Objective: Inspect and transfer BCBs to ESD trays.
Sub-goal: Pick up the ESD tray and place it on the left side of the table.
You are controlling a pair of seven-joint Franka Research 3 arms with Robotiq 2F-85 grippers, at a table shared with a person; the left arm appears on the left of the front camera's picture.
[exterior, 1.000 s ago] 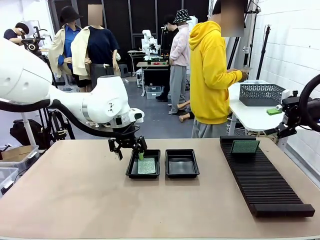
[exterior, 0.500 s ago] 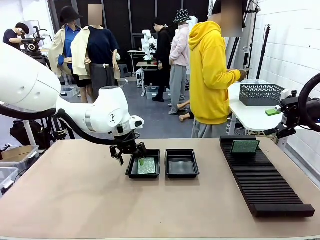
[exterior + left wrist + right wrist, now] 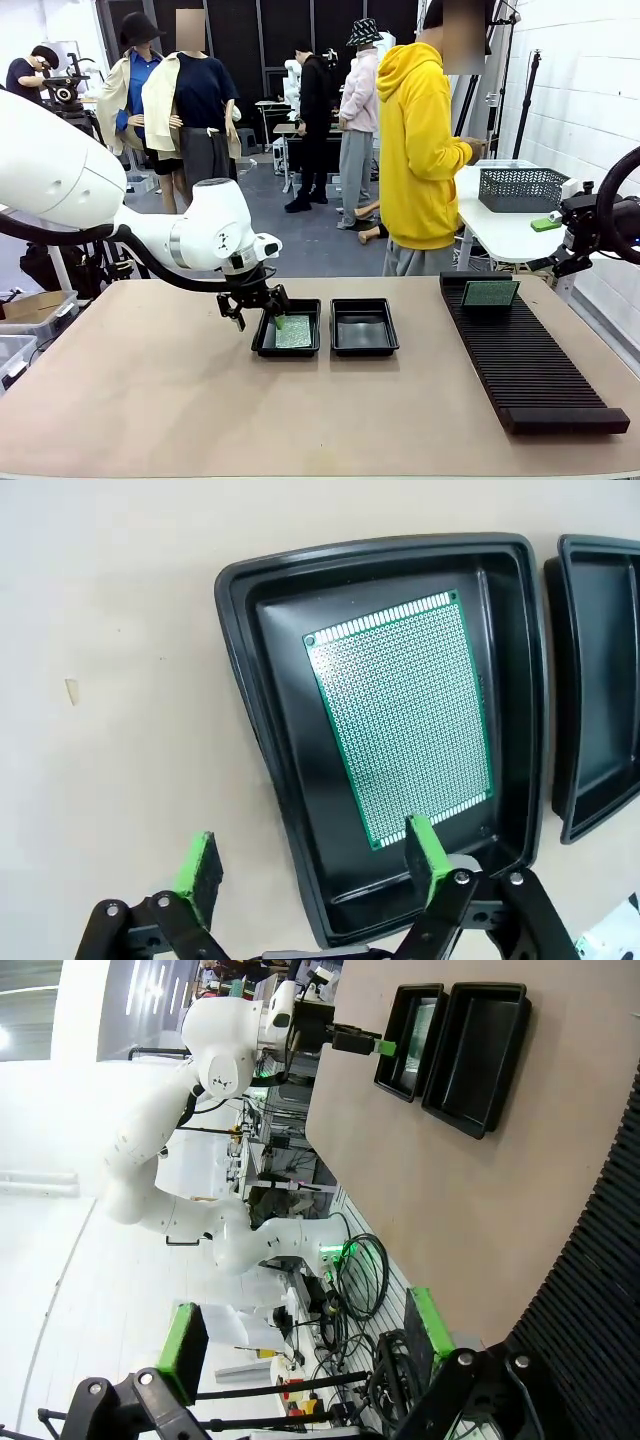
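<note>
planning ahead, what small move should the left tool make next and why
Probably close the left tool on the left wall of the left ESD tray: the BCB already lies flat inside, its jaws are open and one finger hangs over its inside.

In the left wrist view, one ESD tray is cut off at 3 o'clock; your left end effector finger covers the BCB edge at 6 o'clock.

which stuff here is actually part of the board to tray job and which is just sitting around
Part of the job:
green board in the left black tray
empty black tray beside it
second green board on the slotted rack

Just around:
grey mesh basket on the side table
</note>
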